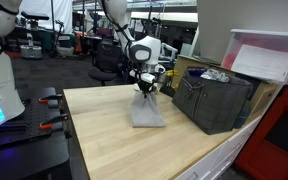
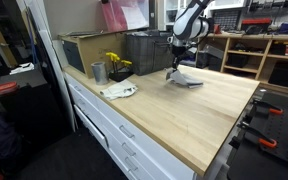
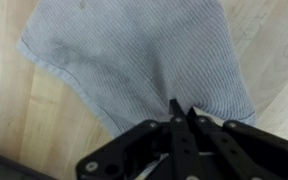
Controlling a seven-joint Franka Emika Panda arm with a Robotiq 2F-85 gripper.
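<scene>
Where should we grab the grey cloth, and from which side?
Pinch the grey cloth near its edge, coming straight down from above: it is thin, limp and hanging in a peak with its lower edge on the table, so no side offers purchase. The gripper has its jaws shut on that edge.

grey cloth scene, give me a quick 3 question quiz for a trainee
1. True or false: the gripper is shut on the grey cloth.
2. Multiple choice: the grey cloth rests on A) a wooden table, B) a metal tray, C) the floor.
3. Short answer: in an exterior view, does the grey cloth lie flat, or does it rise to a peak under the gripper?

Key
1. True: the fingers pinch a fold of it in the wrist view.
2. A
3. It rises to a peak under the gripper, with its lower edge on the wooden table.
</scene>
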